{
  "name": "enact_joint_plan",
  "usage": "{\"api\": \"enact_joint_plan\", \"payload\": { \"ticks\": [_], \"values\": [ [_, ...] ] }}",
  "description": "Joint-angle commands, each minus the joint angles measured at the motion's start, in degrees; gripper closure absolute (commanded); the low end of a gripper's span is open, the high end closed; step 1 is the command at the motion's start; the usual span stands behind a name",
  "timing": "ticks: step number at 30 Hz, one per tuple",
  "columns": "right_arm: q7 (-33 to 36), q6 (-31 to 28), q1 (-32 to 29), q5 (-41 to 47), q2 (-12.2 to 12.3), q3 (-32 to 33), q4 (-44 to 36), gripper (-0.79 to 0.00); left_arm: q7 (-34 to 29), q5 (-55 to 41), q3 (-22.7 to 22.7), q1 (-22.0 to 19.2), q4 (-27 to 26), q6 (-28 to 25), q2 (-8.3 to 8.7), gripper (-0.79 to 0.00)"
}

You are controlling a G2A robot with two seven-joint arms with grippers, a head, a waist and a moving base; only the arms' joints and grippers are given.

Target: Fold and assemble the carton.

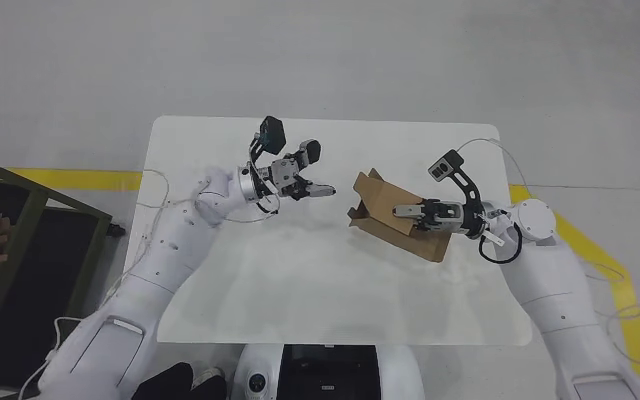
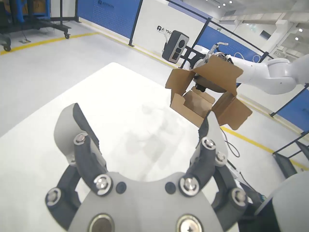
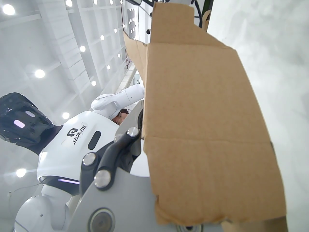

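Observation:
A brown carton (image 1: 392, 214), part unfolded with its flaps loose, is held tilted over the right middle of the white table (image 1: 250, 290). My right gripper (image 1: 402, 211) is shut on one of its panels; in the right wrist view that panel (image 3: 205, 112) covers one finger, and the other finger (image 3: 131, 124) presses against its edge. My left gripper (image 1: 316, 170) hangs just left of the carton, apart from it. In the left wrist view it (image 2: 142, 112) is open with nothing between the fingers, and the carton (image 2: 217, 73) faces it with its open end and spread flaps.
A dark rack (image 1: 40, 240) stands on the floor off the table's left edge. Yellow floor lines (image 1: 80, 179) run past both sides. Blue fence panels (image 2: 108, 3) stand far behind. The near and left parts of the table are bare.

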Motion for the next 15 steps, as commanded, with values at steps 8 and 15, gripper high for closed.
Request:
{"api": "enact_joint_plan", "payload": {
  "ticks": [8,15],
  "values": [
    [0.00,0.00,0.00,0.00,0.00,0.00,0.00,0.000,32.41,27.71,6.53,-3.41,3.81,0.00,2.88,-0.785],
    [0.00,0.00,0.00,0.00,0.00,0.00,0.00,0.000,40.03,34.03,8.55,-4.73,4.97,0.00,3.52,-0.785]
  ]
}}
